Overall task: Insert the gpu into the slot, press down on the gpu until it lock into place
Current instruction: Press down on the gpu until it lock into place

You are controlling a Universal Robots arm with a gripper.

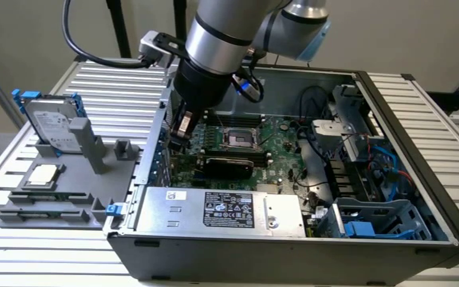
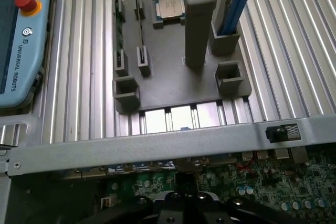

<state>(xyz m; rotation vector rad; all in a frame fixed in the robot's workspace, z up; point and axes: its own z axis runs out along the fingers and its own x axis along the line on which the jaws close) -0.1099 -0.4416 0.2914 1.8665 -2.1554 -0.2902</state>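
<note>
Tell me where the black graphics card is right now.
In the exterior view, the thin black rectangular gpu lies across the green motherboard inside the open case, between the square silver processor socket and the labelled grey metal box.

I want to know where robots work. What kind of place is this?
It looks like a robot lab or test bench for putting computers together. A robot arm reaches into an open computer case with its green motherboard showing. Beside it, a grey holder on a ribbed metal table keeps spare parts, like a hard drive.

Exterior view looks down from above on the open computer case [image 1: 293, 239]; wrist view, closer, shares the grey fixture [image 1: 62, 179]
</note>
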